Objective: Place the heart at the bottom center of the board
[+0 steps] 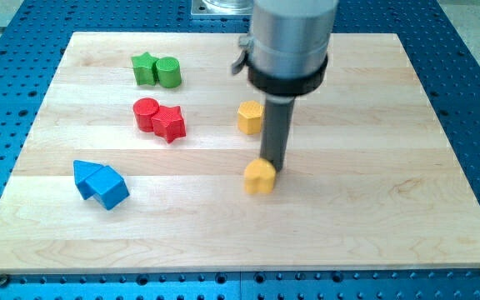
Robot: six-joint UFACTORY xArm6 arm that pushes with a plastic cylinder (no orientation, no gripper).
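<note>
One steady push from my tip [272,167], a bare jawless rod touching the yellow heart's [259,177] top-right edge, keeps it heading down the board [373,217].

My tip [271,169] is being held near the middle of the board [390,208], touching the upper right edge of the yellow heart [259,177]. The other yellow block [249,117] is being kept toward the view's top, just left of the rod. Well to the view's left, three touching pairs are being ranged downward: green star [144,69] beside green cylinder [169,72], red cylinder [146,112] beside red star [171,124], then two blue blocks [100,183], lowest and leftmost.
</note>
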